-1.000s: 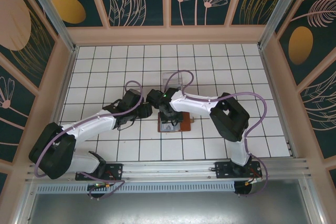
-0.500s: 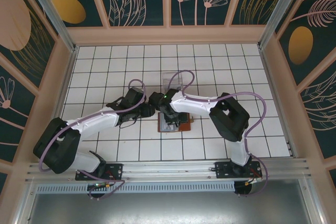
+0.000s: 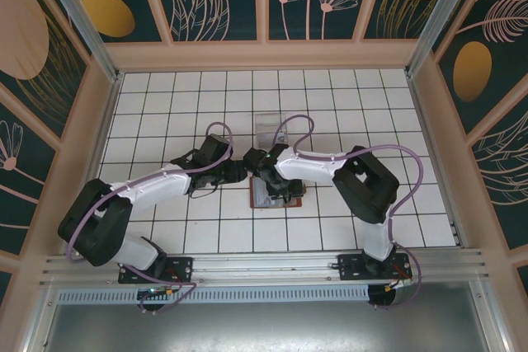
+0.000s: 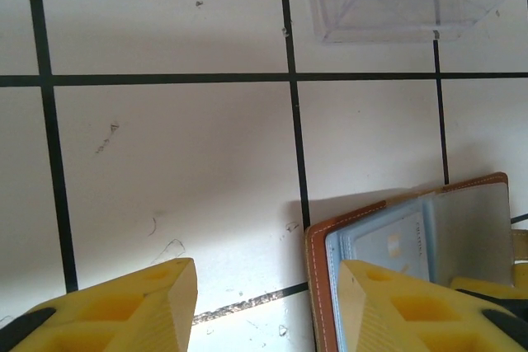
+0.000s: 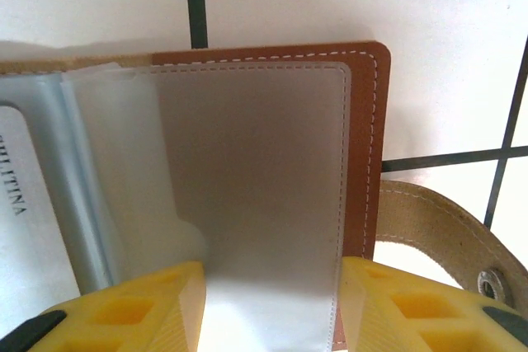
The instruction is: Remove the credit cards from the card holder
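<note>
One card holder [image 3: 262,201]: open, inside up, on the tiled table [image 3: 165,105]; long axis left-right in the top view, closing tab [image 5: 445,232] pointing right
Credit card [image 4: 388,241]: in a blue-grey pocket
Right gripper [image 5: 272,311]: directly over the holder, half open, clear sleeve [image 5: 256,171] in the gap
Left gripper [image 4: 268,311]: just left of the holder, half open, empty

Right gripper [image 3: 278,189] hangs over the card holder [image 3: 264,200]; left gripper [image 3: 239,172] just beside

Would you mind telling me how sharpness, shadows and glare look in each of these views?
Top external: even, diffuse light, no glare on the tiled table. Left wrist: tile lines crisp; the card holder throws a soft shadow up-left; the clear tray glints. Right wrist: stitching sharp, the yellow fingers blurred.
</note>
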